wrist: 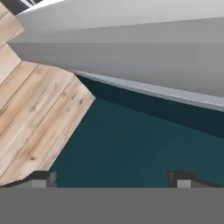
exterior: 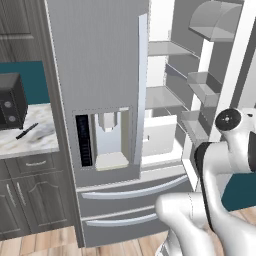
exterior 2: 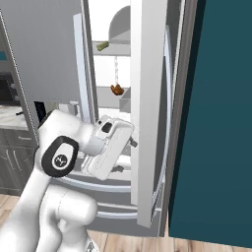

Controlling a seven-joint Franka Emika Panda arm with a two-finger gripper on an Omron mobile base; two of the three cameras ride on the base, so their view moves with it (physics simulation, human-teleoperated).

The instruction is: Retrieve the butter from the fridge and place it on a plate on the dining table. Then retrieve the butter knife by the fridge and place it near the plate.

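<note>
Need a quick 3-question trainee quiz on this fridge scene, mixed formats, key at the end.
1. True or false: the right door of the fridge stands open.
2. Where does the black butter knife lie? A) on a fridge shelf B) on the marbled counter left of the fridge C) on the wood floor
3. Fill in: the butter sits on an ____ shelf inside the fridge, above the orange-brown food.

Key
1. True: the left door is shut, the right one swung wide, showing the white interior.
2. B, near the dark microwave.
3. Upper. The gripper, jaws wide and empty, points at the floor and teal wall, not at the shelves.
</note>
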